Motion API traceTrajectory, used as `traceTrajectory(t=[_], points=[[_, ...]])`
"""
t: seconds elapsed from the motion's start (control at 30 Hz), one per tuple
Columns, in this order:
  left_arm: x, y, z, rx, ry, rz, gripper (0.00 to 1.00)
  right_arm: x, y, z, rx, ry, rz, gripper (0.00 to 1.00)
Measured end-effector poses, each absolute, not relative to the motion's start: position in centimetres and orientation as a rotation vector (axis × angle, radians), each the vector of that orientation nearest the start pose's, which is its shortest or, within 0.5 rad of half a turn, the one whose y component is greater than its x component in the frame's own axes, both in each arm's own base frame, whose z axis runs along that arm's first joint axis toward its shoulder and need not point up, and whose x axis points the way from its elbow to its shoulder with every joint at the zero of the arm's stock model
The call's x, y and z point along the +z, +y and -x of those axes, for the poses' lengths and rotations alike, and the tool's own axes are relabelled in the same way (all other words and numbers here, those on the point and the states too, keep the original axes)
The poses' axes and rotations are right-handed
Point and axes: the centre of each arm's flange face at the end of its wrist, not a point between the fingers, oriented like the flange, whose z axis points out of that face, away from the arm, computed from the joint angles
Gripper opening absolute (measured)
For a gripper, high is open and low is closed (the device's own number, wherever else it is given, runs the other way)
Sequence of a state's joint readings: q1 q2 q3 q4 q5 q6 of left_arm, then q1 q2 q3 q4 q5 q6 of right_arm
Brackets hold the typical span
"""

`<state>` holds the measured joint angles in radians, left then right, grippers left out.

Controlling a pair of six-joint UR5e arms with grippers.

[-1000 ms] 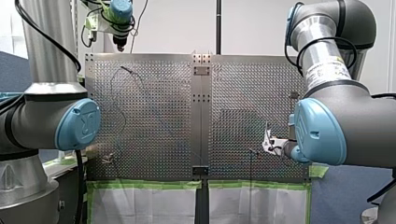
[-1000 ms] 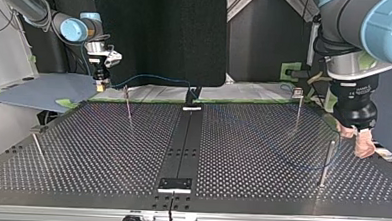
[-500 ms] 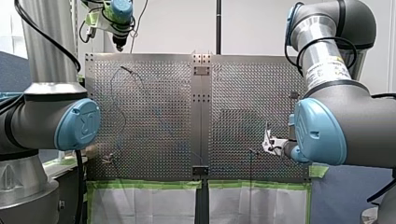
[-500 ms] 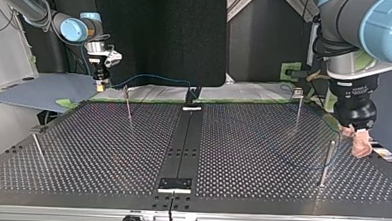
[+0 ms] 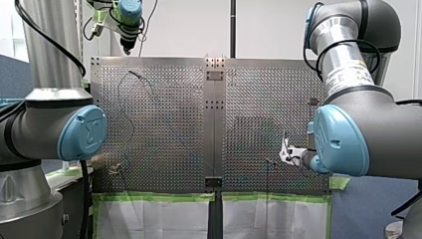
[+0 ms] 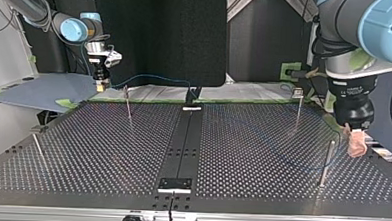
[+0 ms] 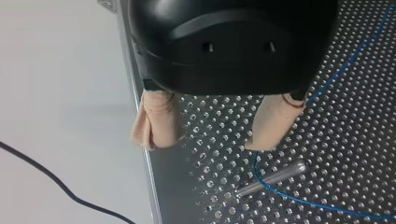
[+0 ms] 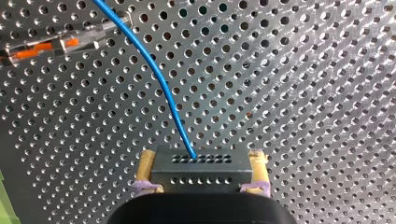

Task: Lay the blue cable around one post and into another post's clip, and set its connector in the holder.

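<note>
Blue cable [image 8: 161, 84]: thin, bright blue, 1 smooth curve. It ends in a black connector [image 8: 201, 170], a small block w/ 2 rows of round holes; the cable enters the upper row. R gripper [image 8: 201, 161] pinches the connector btwn its yellow pads, 1 pad per side.

Top view: this grip hangs past the table's far edge, well to the view's left of the black centre strip [image 6: 182, 150]. The cable arcs thru the air to the strip's far end. It then runs faintly over the plate on the strip's other side, toward a post [image 6: 327, 164] near the side edge.

L gripper [image 7: 205, 141]: beige pads spread wide, nothing btwn them. It hangs at the table [image 7: 327, 163] side edge, far from the strip; 1 pad is off the edge, the other over the holes. The cable bends at that post's foot just ahead of the inner pad; can't tell if it wraps.

Room: 4 thin posts, 2 each side of the strip, w/ wide stretches of perforated plate btwn them.
</note>
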<state>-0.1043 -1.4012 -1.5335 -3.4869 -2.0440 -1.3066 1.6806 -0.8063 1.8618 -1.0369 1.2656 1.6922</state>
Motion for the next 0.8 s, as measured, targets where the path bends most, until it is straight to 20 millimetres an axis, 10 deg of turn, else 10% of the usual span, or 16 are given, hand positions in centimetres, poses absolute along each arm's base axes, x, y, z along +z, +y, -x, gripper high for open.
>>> traceTrajectory(t=[0.8], points=[[55.10, -12.88, -37.37, 0.667, 1.735, -0.120, 1.00, 2.66, -55.88, -22.69, 1.586, -1.106, -1.486, 0.00]])
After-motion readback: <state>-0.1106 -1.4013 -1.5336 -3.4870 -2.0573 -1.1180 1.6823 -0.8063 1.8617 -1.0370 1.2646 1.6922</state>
